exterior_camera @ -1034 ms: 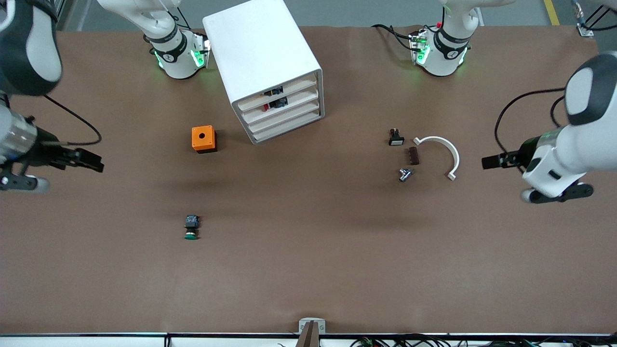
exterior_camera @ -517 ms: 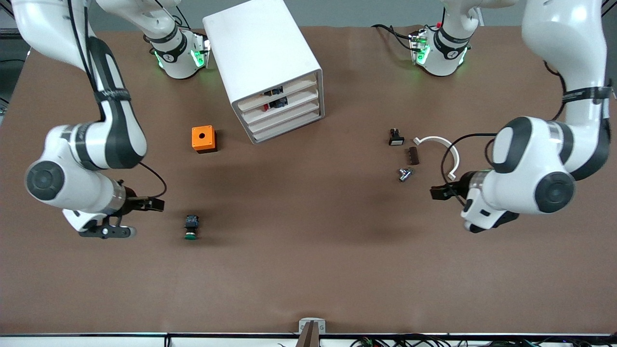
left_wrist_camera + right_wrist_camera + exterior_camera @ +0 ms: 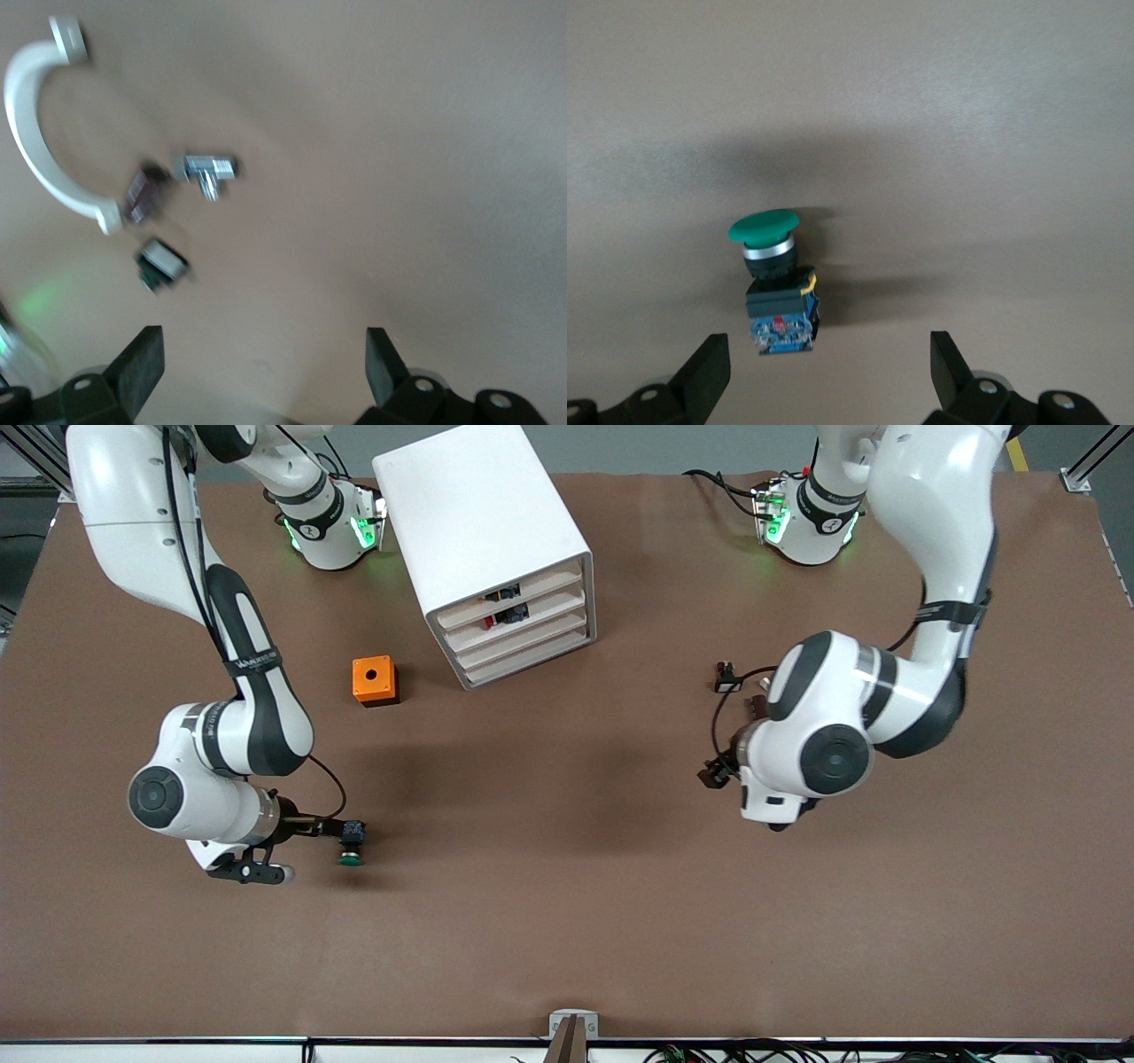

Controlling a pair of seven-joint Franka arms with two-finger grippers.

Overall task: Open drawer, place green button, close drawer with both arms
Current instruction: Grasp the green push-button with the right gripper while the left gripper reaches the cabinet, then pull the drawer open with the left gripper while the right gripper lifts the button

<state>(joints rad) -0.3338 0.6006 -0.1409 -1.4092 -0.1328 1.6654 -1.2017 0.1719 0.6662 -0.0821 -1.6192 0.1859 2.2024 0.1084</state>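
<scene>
One button (image 3: 351, 843) lies on its side on the brown tabletop (image 3: 567, 921), nearer the front camera than the orange cube (image 3: 375, 680), with open room around it. The right gripper (image 3: 312, 828), spread wide, hangs just beside it. The cabinet (image 3: 496, 558) shows four drawers, all shut; the drawer (image 3: 524, 646) is third down. The left gripper (image 3: 711, 772), also spread wide, hangs over bare tabletop near one white-capped switch (image 3: 728, 679), one metal fitting (image 3: 206, 171), one dark block (image 3: 142, 193) and one white arc (image 3: 44, 133).

A high front camera looks down across the brown counter (image 3: 567, 921) toward both arm bases. Each wrist camera looks close down on the counter; the right one shares the green-capped push button (image 3: 775, 279) (image 3: 352, 843) with the front view.
</scene>
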